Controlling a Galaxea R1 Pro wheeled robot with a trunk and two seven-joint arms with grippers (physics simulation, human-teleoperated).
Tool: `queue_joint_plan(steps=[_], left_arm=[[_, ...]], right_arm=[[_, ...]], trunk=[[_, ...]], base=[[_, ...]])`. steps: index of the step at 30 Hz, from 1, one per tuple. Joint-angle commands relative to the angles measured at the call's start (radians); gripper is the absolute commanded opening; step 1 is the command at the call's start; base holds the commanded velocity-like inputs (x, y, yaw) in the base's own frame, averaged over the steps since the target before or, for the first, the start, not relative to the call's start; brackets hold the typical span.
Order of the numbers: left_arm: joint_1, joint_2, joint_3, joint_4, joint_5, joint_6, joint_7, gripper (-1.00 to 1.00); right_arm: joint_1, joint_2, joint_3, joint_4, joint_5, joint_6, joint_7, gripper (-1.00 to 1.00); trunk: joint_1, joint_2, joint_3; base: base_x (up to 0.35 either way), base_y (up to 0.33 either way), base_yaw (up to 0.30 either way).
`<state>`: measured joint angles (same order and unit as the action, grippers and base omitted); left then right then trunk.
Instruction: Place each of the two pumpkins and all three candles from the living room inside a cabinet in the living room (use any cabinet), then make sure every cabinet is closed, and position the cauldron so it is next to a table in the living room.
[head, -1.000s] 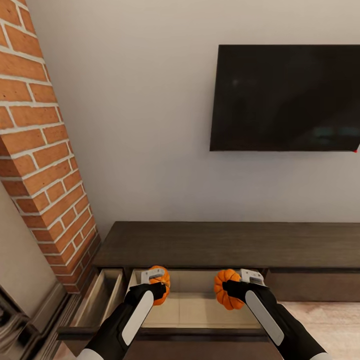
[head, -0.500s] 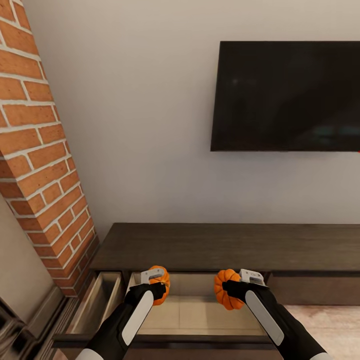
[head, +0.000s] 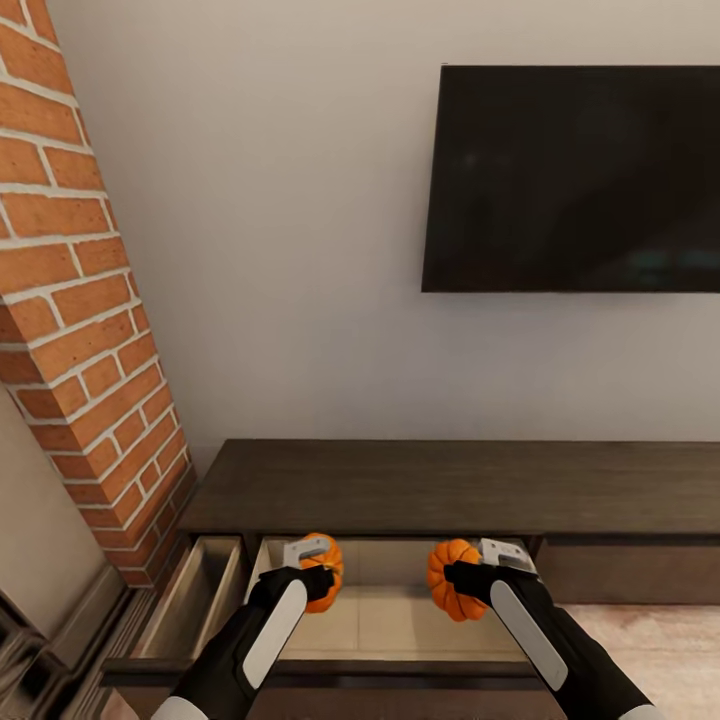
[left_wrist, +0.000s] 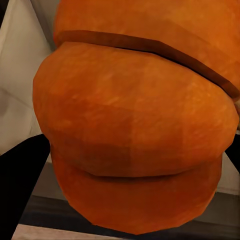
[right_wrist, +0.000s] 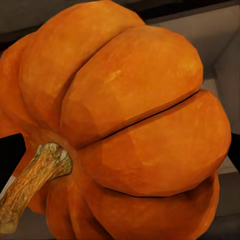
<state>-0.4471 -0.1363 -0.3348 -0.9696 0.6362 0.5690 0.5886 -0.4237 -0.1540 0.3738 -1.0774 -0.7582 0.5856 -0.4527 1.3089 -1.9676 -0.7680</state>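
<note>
**Two pumpkins poised over the open drawer**

We are holding one pumpkin in each gripper above the wide open drawer (head: 390, 615) of the low dark-brown cabinet (head: 450, 485). Our left gripper (head: 312, 572) is pinching the left pumpkin (head: 322, 580), and our right gripper (head: 470, 578) is pinching the right pumpkin (head: 452, 578); in each wrist view the orange ribs are sitting between the dark fingers, the right one showing its stem (right_wrist: 30, 182). Both pumpkins are hanging over the pale beige drawer floor, apart from each other. A narrower drawer (head: 195, 595) is standing open just to the left, near the brick column (head: 80, 300), and a dark screen (head: 575, 180) is hanging on the wall above.

We judge the placing step to be in hand. The next move calls for lowering both arms toward the drawer floor and then spreading the jaws, keeping the pumpkins clear of the drawer's front wall. The candles, the closing of the drawers and the cauldron are left to do.
</note>
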Motion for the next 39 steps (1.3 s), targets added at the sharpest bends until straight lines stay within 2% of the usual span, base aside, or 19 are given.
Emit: queue_joint_plan(steps=[1, 5, 8, 12, 16, 19, 22, 33, 39], left_arm=[[-0.002, 0.000, -0.003, -0.002, 0.009, 0.002, 0.012, -1.00], [-0.026, -0.002, -0.003, -0.006, 0.011, 0.038, 0.013, -1.00], [-0.038, -0.002, -0.003, -0.003, 0.013, 0.089, 0.014, -1.00], [-0.056, 0.000, -0.003, 0.001, 0.014, 0.105, 0.015, -1.00], [-0.063, 0.001, -0.003, 0.028, 0.012, 0.106, 0.016, -1.00], [-0.065, 0.001, -0.003, 0.035, 0.011, 0.105, 0.017, -1.00], [-0.065, 0.000, -0.003, 0.036, 0.010, 0.104, 0.017, -1.00], [-0.064, 0.001, -0.002, 0.035, -0.011, 0.089, 0.029, -1.00], [-0.064, 0.001, -0.006, 0.035, -0.016, 0.049, 0.029, -1.00]], right_arm=[[-0.002, -0.001, 0.004, -0.001, -0.012, 0.000, -0.013, -1.00], [-0.009, -0.001, 0.004, -0.001, -0.012, 0.007, -0.017, -1.00], [-0.044, 0.001, 0.004, 0.003, -0.014, 0.052, -0.023, -1.00], [-0.070, 0.031, 0.005, 0.010, -0.013, 0.086, -0.026, -1.00], [-0.104, 0.051, 0.010, 0.058, -0.013, 0.091, -0.045, -1.00], [-0.129, 0.062, 0.048, 0.114, -0.011, 0.091, -0.054, -1.00], [-0.134, 0.075, 0.066, 0.131, -0.011, 0.091, -0.056, -1.00], [-0.136, 0.080, 0.074, 0.134, -0.008, 0.090, -0.058, -1.00], [-0.136, 0.079, 0.074, 0.132, -0.006, 0.085, -0.058, -1.00]], trunk=[[0.004, -0.008, -0.004], [0.019, -0.036, -0.017], [0.031, -0.057, -0.026], [0.046, -0.085, -0.039], [0.061, -0.113, -0.051], [0.073, -0.134, -0.061], [0.084, -0.155, -0.070], [0.126, -0.232, -0.104], [0.149, -0.274, -0.123]], base=[[0.000, 0.000, 0.000], [0.000, 0.000, 0.000], [0.000, 0.000, 0.000], [0.000, 0.000, 0.000], [0.000, 0.000, 0.000], [0.000, 0.000, 0.000], [0.000, 0.000, 0.000], [0.000, 0.000, 0.000], [0.000, 0.000, 0.000]])
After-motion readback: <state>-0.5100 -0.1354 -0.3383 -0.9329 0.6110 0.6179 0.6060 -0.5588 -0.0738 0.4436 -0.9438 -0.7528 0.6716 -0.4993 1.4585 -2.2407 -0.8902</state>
